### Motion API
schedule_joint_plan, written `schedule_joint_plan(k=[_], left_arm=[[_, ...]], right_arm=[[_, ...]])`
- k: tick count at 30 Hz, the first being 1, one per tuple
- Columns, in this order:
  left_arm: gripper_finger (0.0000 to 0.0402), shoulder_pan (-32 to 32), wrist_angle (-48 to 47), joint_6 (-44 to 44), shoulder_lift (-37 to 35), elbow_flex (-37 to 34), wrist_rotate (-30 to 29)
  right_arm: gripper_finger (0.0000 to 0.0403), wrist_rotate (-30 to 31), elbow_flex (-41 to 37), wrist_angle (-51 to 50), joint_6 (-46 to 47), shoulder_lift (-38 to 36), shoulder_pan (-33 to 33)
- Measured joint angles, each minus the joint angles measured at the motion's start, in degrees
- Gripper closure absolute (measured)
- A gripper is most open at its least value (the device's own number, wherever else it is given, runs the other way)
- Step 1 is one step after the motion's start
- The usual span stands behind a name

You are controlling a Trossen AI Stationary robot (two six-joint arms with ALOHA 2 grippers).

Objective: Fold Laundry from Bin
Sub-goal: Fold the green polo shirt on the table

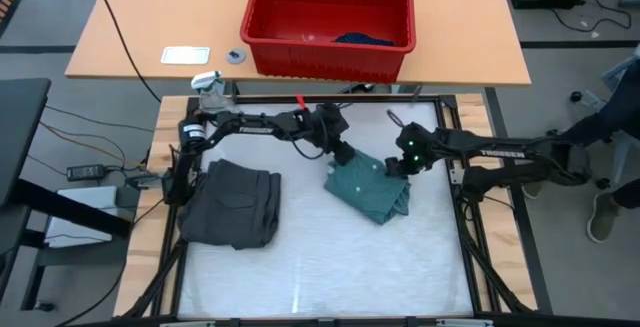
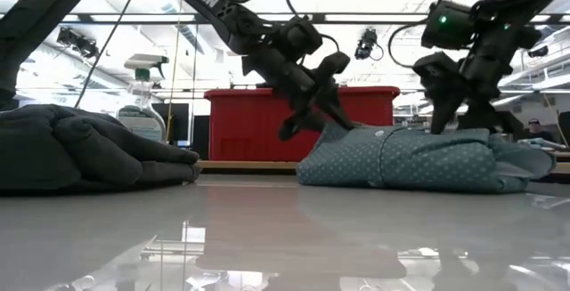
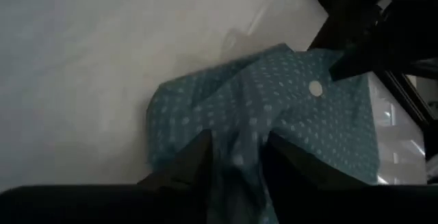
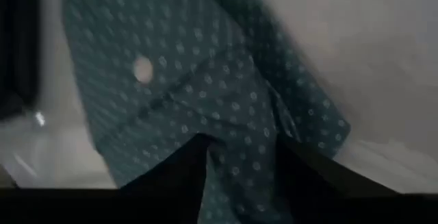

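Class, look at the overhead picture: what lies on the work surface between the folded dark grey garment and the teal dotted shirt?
Nothing: between the dark grey garment and the teal dotted shirt, the high view shows only bare white work surface.

This is a robotics lab or research workshop. Behind the left pincer (image 2: 307,117) and the right pincer (image 2: 463,122), the low view opens onto a big open hall with white ceiling beams (image 2: 267,15), strip lights and black cameras on rigs (image 2: 76,40). Seen from above, the white work mat (image 1: 320,257) sits in a black metal frame (image 1: 470,237) on grey floor, with loose cables (image 1: 90,172) off beyond the left pincer and a plain wooden table (image 1: 130,37) just past both
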Motion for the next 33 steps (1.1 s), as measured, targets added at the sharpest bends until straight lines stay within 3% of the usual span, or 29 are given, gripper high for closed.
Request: schedule_joint_plan(k=[7, 14, 18, 22, 25, 28, 33], left_arm=[[0.0252, 5.59, -3.08, 3.51, -3.82, 0.07, 9.22], [0.0251, 7.51, -11.28, 4.48, -6.06, 0.09, 17.35], [0.0250, 2.82, -15.05, 6.29, -6.11, 0.00, 17.76], [0.0250, -1.55, -10.14, 6.79, -6.11, 0.00, 17.04], [0.0250, -2.79, -3.65, 6.76, -6.11, 0.02, 16.69], [0.0250, -3.00, 0.38, 6.90, -4.75, 0.15, 12.10], [0.0251, -2.07, 6.30, 6.16, 1.99, 0.04, 10.65]], right_arm=[[0.0221, 5.26, 0.08, -0.14, 10.42, -7.65, 2.46], [0.0239, 6.31, 4.49, -0.95, 10.70, -9.71, 5.19], [0.0247, 6.86, 7.91, -0.90, 11.74, -8.37, 10.33], [0.0258, 10.52, 8.47, 0.42, 11.02, -4.92, 14.06], [0.0273, 9.17, 7.30, 4.58, 8.96, -0.16, 13.26], [0.0291, 6.79, 5.15, 12.42, 7.94, 4.55, 12.66], [0.0323, 6.32, 0.44, 23.66, 8.54, 10.42, 11.17]])
